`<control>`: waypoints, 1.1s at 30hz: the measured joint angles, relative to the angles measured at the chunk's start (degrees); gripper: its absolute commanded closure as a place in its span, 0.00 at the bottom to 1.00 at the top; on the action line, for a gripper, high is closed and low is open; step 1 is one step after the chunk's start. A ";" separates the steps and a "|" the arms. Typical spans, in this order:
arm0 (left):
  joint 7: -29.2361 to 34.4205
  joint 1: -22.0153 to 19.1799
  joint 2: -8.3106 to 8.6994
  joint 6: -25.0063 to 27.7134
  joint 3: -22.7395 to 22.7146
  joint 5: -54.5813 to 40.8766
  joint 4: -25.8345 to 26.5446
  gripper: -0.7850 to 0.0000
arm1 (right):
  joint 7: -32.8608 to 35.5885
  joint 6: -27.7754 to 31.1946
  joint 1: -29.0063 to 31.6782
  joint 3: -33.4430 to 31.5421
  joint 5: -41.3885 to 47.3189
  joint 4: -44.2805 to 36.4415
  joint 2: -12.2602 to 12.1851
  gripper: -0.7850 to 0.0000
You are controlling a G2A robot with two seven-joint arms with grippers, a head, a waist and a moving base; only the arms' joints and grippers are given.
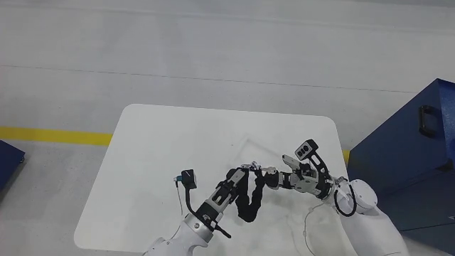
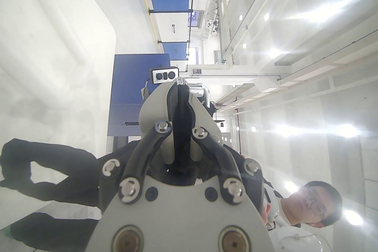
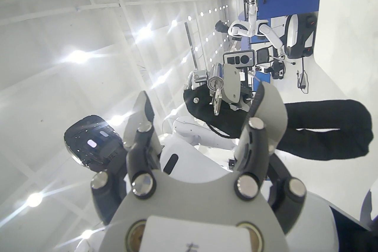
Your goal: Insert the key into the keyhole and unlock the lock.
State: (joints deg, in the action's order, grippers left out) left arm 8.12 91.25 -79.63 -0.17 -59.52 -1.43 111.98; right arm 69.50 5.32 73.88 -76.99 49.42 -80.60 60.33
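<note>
The left claw (image 2: 180,87) is clamped shut on the lock (image 3: 213,81), with a fold of black cloth (image 3: 324,129) pinched between its 2 fingers (image 2: 153,105). It holds the lock up off the desk (image 1: 178,149), above the near edge. In the left wrist view the lock's chrome shackle shows just past the fingertips. In the right wrist view 1 grey finger of that claw lies flat against the side of the lock's shiny round body.

The key (image 3: 217,102) sits in the keyhole at the end of the lock body. Its bow sticks out towards the right claw (image 3: 203,90). I cannot tell whether the key has been turned or whether the shackle has sprung.

The right claw is open, its 2 fingers (image 3: 268,105) spread wide. It faces the key end of the lock from close by and does not touch the key. In the top view the 2 arms meet over the near part of the desk, the left coming from the near edge and the right from the side where a blue cabinet (image 1: 412,149) stands.

The rest of the black cloth hangs loose below the lock in a long looped fold and trails down towards the desk.
</note>
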 measured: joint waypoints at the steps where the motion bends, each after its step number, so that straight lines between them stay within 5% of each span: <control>1: -0.21 0.01 -0.02 -0.15 0.00 -0.30 0.02 1.00 | -0.30 0.66 0.04 -0.20 -0.56 -0.03 -0.02 0.00; 7: -1.78 0.19 -0.19 -1.29 -0.22 -3.62 0.50 1.00 | -4.09 14.14 1.02 -2.28 -8.19 -0.58 -0.22 0.00; 11: -1.59 0.08 -0.15 -1.54 -0.26 -3.90 0.54 1.00 | -3.98 16.62 1.64 -2.00 -11.13 -0.74 -0.15 0.00; 13: -1.29 -0.08 -0.10 -1.49 -0.27 -3.55 0.49 1.00 | -3.39 15.25 1.71 -1.74 -9.31 -0.59 -0.08 0.21; 14: -1.10 -0.21 -0.07 -1.38 -0.27 -3.09 0.40 1.00 | -2.93 14.12 1.64 -1.61 -8.00 -0.46 -0.04 0.50; 18: -0.52 -0.51 0.06 -0.71 -0.21 -1.49 0.15 1.00 | -1.48 10.85 0.88 -1.22 -5.83 0.20 0.02 0.71; 21: -0.13 -0.54 0.15 -0.13 -0.14 -0.70 -0.04 1.00 | -0.45 8.73 0.20 -0.77 -5.00 0.78 0.08 1.00; 33: 1.82 -0.78 0.50 1.04 -0.48 0.48 -0.51 1.00 | 2.48 5.06 -1.89 -0.01 -4.29 3.27 0.16 1.00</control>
State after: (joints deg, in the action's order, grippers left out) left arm 9.94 90.47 -79.13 0.87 -60.01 -0.94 111.47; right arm 71.97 10.37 72.00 -76.99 45.12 -77.33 60.49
